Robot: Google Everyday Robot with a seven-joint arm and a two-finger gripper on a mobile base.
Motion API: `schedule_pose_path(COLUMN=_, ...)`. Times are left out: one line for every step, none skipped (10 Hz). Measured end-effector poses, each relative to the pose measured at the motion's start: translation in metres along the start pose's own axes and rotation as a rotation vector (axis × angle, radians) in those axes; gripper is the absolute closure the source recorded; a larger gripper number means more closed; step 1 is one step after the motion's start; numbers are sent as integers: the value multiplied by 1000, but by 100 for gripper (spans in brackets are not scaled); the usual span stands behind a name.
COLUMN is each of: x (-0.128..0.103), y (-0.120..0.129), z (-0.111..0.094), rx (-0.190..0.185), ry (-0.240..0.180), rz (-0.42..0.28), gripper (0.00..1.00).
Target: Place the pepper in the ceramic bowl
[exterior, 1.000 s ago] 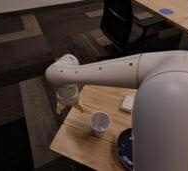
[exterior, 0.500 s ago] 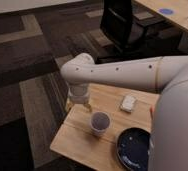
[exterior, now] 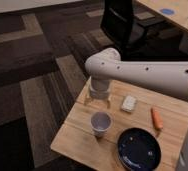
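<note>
In view: splayed hand above table edge.

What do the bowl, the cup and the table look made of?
Bowl: glazed ceramic by its look, dark blue with glossy highlights. Cup: pale, matte, maybe paper or plastic. Table: light wood, plank seams showing. The gripper hangs over the table's far edge, jaws open.

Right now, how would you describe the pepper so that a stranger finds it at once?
On the wooden table, look at the right side, far from the pincer that hangs over the far left edge. The pepper lies beyond the dark-blue bowl, right of the pale block; it alone is slim, tapered and orange-red.
</note>
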Motion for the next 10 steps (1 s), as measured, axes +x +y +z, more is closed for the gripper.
schedule_pose_path(x=0, y=0, z=0, rx=0, ry=-2, rz=0, gripper=35)
schedule_pose_path(x=0, y=0, z=0, rx=0, ry=-1, rz=1, gripper=35)
schedule_pose_path(x=0, y=0, z=0, rx=0, ry=-1, rz=0, gripper=35)
schedule_pose_path(x=-1, y=1, z=0, rx=-1, ry=-2, rz=-1, gripper=35)
schedule_pose_path(x=-4, y=-6, z=-1, rx=0, ry=-8, rz=14, gripper=35)
schedule_pose_path(x=-11, y=-17, z=-3, rx=0, ry=-23, rz=37, gripper=35)
schedule_pose_path(x=-17, y=-27, z=-3, rx=-6, ry=-33, rz=55, gripper=35)
schedule_pose_path(x=-21, y=-50, z=4, rx=-15, ry=-23, rz=86, gripper=35)
schedule_pose_path(x=-22, y=-66, z=10, rx=-9, ry=-17, rz=92, gripper=35)
schedule_pose_path(x=-22, y=-111, z=19, rx=42, ry=-22, rz=86, gripper=35)
